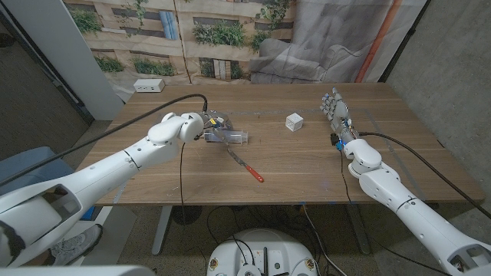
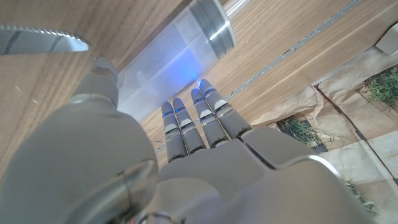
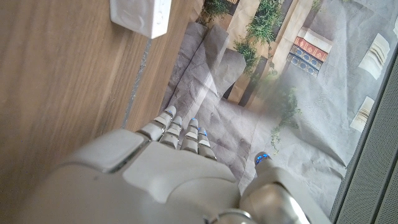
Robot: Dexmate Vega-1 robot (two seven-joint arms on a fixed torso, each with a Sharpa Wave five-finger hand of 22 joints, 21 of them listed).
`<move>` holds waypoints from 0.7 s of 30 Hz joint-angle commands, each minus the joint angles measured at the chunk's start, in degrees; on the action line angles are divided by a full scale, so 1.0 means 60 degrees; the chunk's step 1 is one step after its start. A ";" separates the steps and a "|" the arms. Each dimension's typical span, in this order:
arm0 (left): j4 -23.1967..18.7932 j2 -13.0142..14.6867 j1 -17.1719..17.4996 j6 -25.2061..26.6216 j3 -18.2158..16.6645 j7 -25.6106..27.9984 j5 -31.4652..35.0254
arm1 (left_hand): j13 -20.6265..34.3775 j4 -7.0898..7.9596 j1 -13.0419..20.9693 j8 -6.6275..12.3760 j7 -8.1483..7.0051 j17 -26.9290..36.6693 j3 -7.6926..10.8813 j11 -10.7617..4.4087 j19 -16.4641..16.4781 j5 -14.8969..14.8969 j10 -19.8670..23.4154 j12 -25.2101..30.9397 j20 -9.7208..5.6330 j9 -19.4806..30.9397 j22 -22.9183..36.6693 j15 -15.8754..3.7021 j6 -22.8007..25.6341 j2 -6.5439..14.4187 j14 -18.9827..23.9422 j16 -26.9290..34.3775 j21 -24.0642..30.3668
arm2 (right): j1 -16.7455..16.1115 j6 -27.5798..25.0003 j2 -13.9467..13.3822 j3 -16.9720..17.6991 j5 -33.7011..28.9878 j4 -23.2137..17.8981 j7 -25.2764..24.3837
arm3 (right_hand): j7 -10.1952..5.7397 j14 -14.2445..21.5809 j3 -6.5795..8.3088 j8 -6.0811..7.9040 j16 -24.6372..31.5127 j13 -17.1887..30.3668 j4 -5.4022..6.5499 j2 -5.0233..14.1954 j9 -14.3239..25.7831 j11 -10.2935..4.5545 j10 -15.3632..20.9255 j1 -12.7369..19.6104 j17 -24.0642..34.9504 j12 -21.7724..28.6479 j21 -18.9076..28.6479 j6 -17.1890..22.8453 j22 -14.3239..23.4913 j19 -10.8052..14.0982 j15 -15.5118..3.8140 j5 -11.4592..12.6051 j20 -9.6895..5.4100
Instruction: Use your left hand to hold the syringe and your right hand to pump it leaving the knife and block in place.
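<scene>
Left hand (image 1: 209, 123) reaches over the syringe (image 1: 227, 137), a clear barrel lying on its side on the wooden table (image 1: 153, 172). From the left wrist camera, the fingers (image 2: 208, 112) stretch out straight beside the barrel (image 2: 168, 59), with the thumb (image 2: 102, 78) on the barrel's other side; whether the hand actually grips it cannot be told. A knife (image 1: 244, 163) with a red handle lies on the table just nearer the robot than the left hand, its serrated blade (image 2: 40, 40) starting beside the syringe. Right hand (image 1: 336, 110) stands well apart on the other side of the table, fingers extended and spread, holding nothing. A small white block (image 1: 294, 122) sits between the two hands, closer to the right one, touching neither.
</scene>
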 commanded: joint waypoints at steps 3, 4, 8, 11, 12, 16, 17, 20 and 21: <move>-0.0215 0.0071 -0.0205 -0.0130 -0.0139 -0.0796 -0.0595 | 0.0009 0.0039 -0.0456 0.0046 0.0202 0.0000 -0.0300 0.0306 -0.0688 0.0020 -0.0907 -0.0030 -0.0350 -0.0019 -0.0011 -0.0485 -0.0802 -0.0040 -0.0703 -0.0020 -0.0025 | -0.0093 0.0023 -0.0026 0.0039 -0.0047 -0.0102 -0.0072 | -0.0010 0.0003 0.0031 0.0085 0.0058 0.0024 0.0037 0.0179 0.0023 -0.0007 0.0006 0.0039 0.0056 0.0058 0.0058 -0.0068 0.0011 0.0070 0.0030 -0.0003 0.0061; -0.0235 0.0085 -0.0210 -0.0140 -0.0149 -0.0825 -0.0630 | 0.0009 0.0047 -0.0483 0.0045 0.0223 0.0001 -0.0313 0.0325 -0.0704 0.0017 -0.0916 -0.0024 -0.0342 -0.0020 -0.0012 -0.0470 -0.0822 -0.0043 -0.0716 -0.0016 -0.0023 | -0.0095 0.0025 -0.0024 0.0042 -0.0044 -0.0102 -0.0074 | -0.0001 -0.0026 0.0029 0.0086 0.0047 0.0024 0.0038 0.0175 0.0022 -0.0006 0.0004 0.0037 0.0057 0.0058 0.0054 -0.0068 0.0011 0.0062 0.0010 -0.0003 0.0061; -0.0329 0.0134 -0.0317 -0.0125 -0.0164 -0.1251 -0.0832 | 0.0006 0.0138 -0.0869 0.0007 0.0413 0.0004 -0.0495 0.0472 -0.0996 -0.0020 -0.1301 -0.0022 -0.0260 -0.0028 -0.0015 -0.0304 -0.1253 -0.0082 -0.1111 -0.0022 -0.0022 | -0.0101 0.0000 -0.0019 0.0047 -0.0053 -0.0117 -0.0115 | -0.0005 -0.0054 0.0023 0.0087 0.0038 0.0025 0.0041 0.0168 0.0022 0.0006 -0.0009 0.0033 0.0061 0.0054 0.0052 -0.0068 0.0011 0.0057 0.0012 -0.0004 0.0049; -0.0376 0.0162 -0.0412 -0.0121 -0.0163 -0.1552 -0.0970 | 0.0001 0.0159 -0.1089 0.0018 0.0451 0.0001 -0.0584 0.0603 -0.1311 -0.0026 -0.1713 -0.0030 -0.0216 -0.0034 -0.0017 -0.0098 -0.1613 -0.0044 -0.1531 -0.0038 -0.0022 | -0.0098 -0.0012 -0.0016 0.0043 -0.0069 -0.0116 -0.0138 | -0.0005 -0.0063 0.0024 0.0085 0.0035 0.0025 0.0041 0.0168 0.0022 0.0016 -0.0019 0.0035 0.0061 0.0052 0.0048 -0.0075 0.0011 0.0047 0.0010 -0.0003 0.0048; -0.0385 0.0163 -0.0428 -0.0116 -0.0179 -0.1627 -0.1048 | 0.0000 0.0160 -0.1141 0.0024 0.0454 0.0001 -0.0602 0.0636 -0.1453 -0.0028 -0.1823 -0.0028 -0.0222 -0.0036 -0.0018 -0.0075 -0.1712 -0.0029 -0.1634 -0.0029 -0.0040 | -0.0095 -0.0014 -0.0010 0.0043 -0.0072 -0.0113 -0.0148 | -0.0004 -0.0069 0.0027 0.0086 0.0033 0.0025 0.0042 0.0171 0.0022 0.0018 -0.0030 0.0038 0.0061 0.0048 0.0046 -0.0076 0.0012 0.0042 0.0019 -0.0001 0.0052; -0.0539 0.0227 -0.0450 -0.0052 -0.0219 -0.1773 -0.1129 | -0.0003 0.0192 -0.1378 0.0023 0.0517 0.0004 -0.0688 0.0793 -0.1859 -0.0041 -0.2212 -0.0030 -0.0151 -0.0042 -0.0019 0.0156 -0.1999 -0.0001 -0.1983 -0.0024 -0.0058 | -0.0069 0.0017 0.0024 0.0032 -0.0120 -0.0079 -0.0192 | -0.0005 -0.0072 0.0026 0.0087 0.0033 0.0025 0.0043 0.0166 0.0023 0.0014 -0.0037 0.0039 0.0062 0.0049 0.0043 -0.0077 0.0012 0.0033 0.0018 -0.0001 0.0052; -0.0612 0.0242 -0.0414 0.0021 -0.0271 -0.1750 -0.1167 | -0.0005 0.0197 -0.1417 0.0032 0.0523 0.0005 -0.0698 0.0799 -0.1981 -0.0041 -0.2265 -0.0020 -0.0146 -0.0043 -0.0019 0.0155 -0.2042 0.0017 -0.2044 -0.0021 -0.0071 | -0.0064 0.0011 0.0022 0.0028 -0.0135 -0.0084 -0.0203 | -0.0009 -0.0073 0.0026 0.0087 0.0033 0.0025 0.0043 0.0167 0.0023 0.0013 -0.0036 0.0039 0.0062 0.0049 0.0044 -0.0078 0.0012 0.0035 0.0017 -0.0001 0.0051; -0.0785 0.0265 -0.0235 0.0253 -0.0558 -0.1592 -0.1544 | -0.0007 0.0212 -0.1504 0.0018 0.0550 0.0006 -0.0712 0.0784 -0.2243 -0.0035 -0.2414 -0.0017 -0.0140 -0.0044 -0.0015 0.0123 -0.2215 0.0071 -0.2210 -0.0026 -0.0089 | -0.0032 -0.0026 -0.0003 0.0013 -0.0158 -0.0082 -0.0181 | -0.0007 -0.0073 0.0027 0.0088 0.0033 0.0025 0.0043 0.0167 0.0023 0.0014 -0.0029 0.0042 0.0062 0.0054 0.0043 -0.0078 0.0012 0.0033 0.0014 0.0000 0.0049; -0.0830 0.0281 -0.0186 0.0296 -0.0641 -0.1517 -0.1665 | -0.0009 0.0231 -0.1570 0.0040 0.0578 0.0007 -0.0713 0.0828 -0.2374 -0.0028 -0.2514 -0.0010 -0.0109 -0.0044 -0.0010 0.0199 -0.2263 0.0138 -0.2380 -0.0041 -0.0070 | -0.0011 -0.0070 -0.0042 0.0000 -0.0173 -0.0087 -0.0149 | -0.0005 -0.0072 0.0028 0.0088 0.0034 0.0025 0.0043 0.0166 0.0023 0.0014 -0.0028 0.0042 0.0062 0.0054 0.0043 -0.0080 0.0012 0.0031 0.0013 0.0001 0.0050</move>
